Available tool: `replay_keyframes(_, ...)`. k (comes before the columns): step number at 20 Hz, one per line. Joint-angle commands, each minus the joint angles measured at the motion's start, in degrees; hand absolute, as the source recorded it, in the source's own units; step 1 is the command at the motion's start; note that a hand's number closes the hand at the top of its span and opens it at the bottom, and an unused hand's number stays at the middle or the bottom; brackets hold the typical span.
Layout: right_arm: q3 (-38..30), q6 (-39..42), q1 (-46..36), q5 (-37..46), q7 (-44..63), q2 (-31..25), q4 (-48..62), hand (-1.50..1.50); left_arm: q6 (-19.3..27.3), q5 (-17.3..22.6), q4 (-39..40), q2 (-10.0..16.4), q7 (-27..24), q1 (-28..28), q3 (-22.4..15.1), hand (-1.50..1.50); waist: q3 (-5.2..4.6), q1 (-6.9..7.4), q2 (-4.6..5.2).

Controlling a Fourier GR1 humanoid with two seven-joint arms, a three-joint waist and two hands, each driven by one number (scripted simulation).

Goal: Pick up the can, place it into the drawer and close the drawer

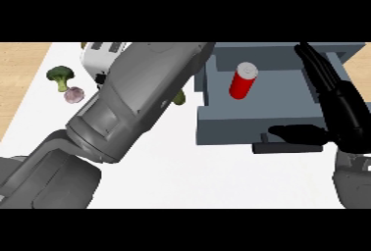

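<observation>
I see my right hand (344, 115) with its fingers straight and pressed together along the right wall of the open drawer (217, 127). The thumb stretches left over the drawer's near front. The can (243, 81) stands upright inside the drawer, left of the fingers and apart from them.

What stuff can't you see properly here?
Head view:
Left hand: out of sight; the left forearm runs off the top edge.
Green thing: mostly behind that forearm, cannot tell what it is.
White appliance: partly hidden by the forearm and cut by the top edge.
Drawer handle: partly under the right hand.
</observation>
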Motion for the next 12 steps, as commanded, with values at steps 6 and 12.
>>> replay_keyframes(6, 4.38, -9.88, -6.8, 12.98, -6.97, 2.09, 22.2, -1.5, -4.65, 0.15, -0.71, 3.61, 0.95, 1.5, 2.5, -1.5, -0.03, 1.62, -0.46)
replay_keyframes(12, 2.73, -16.48, -18.67, 16.99, -7.85, 6.15, 39.18, -1.5, 0.32, -2.09, -2.23, 2.15, 1.96, 1.17, 1.85, -1.5, -0.02, 2.55, -0.62)
